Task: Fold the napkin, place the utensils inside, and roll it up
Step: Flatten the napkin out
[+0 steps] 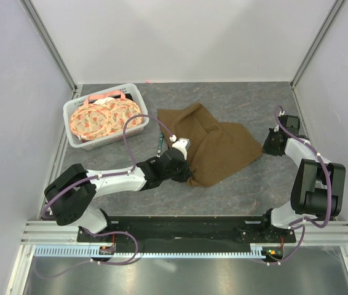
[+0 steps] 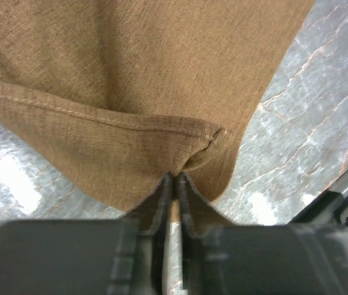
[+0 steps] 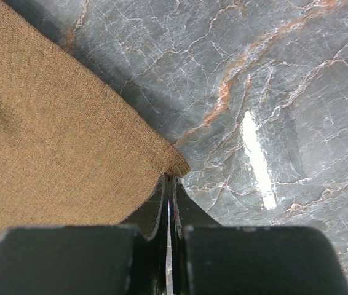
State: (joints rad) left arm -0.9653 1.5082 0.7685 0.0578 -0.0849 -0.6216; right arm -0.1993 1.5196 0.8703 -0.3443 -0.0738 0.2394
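Note:
The brown napkin [image 1: 214, 144] lies crumpled in the middle of the table, partly bunched and folded over. My left gripper [image 1: 187, 163] is shut on the napkin's near left edge; in the left wrist view the hemmed cloth [image 2: 131, 92] is pinched at the tips of that gripper [image 2: 175, 177]. My right gripper [image 1: 265, 146] is shut on the napkin's right corner; in the right wrist view the cloth [image 3: 57, 141] ends at the tips of that gripper [image 3: 170, 179]. The teal-handled utensil [image 1: 160, 146] lies on the table just left of the napkin, partly hidden by the left wrist.
A white basket [image 1: 75, 110] with an orange-patterned fabric bag stands at the back left. The table is grey marbled stone [image 1: 248, 184], with white walls on three sides and a black rail along the near edge.

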